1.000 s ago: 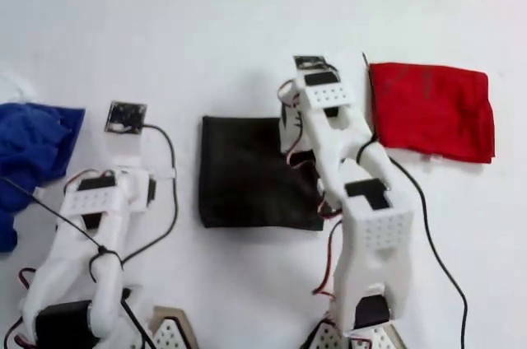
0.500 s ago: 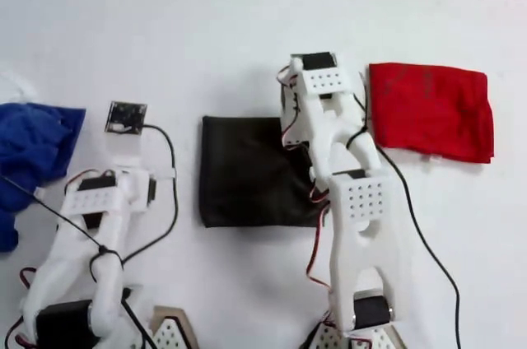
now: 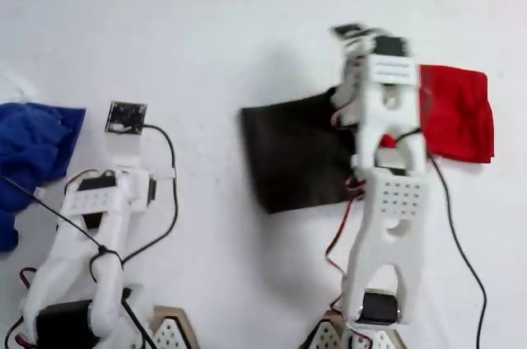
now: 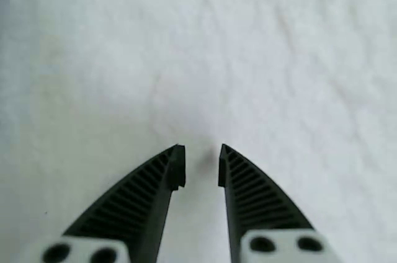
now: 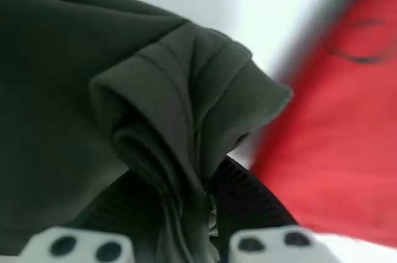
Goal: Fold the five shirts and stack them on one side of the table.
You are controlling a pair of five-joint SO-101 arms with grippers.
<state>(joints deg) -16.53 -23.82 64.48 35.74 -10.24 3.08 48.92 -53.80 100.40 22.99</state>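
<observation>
The right gripper (image 3: 349, 104) sits low under its white wrist, at the far corner of the folded black shirt (image 3: 296, 155). The shirt spreads away from the gripper toward the left arm (image 3: 97, 209) and lies skewed on the white table (image 3: 206, 28). Just on the gripper's other side lies the folded red shirt (image 3: 461, 114), partly covered by the right arm (image 3: 394, 209). Well apart from the gripper, beyond the left arm, a rumpled blue shirt (image 3: 33, 147) sits at the table's edge.

You have the folded black shirt (image 3: 296, 155) lying askew in the middle, its bunched edge pinched in the right gripper (image 5: 212, 201), just beside the folded red shirt (image 3: 461, 114). Your blue shirt (image 3: 33, 147) lies crumpled far left.
</observation>
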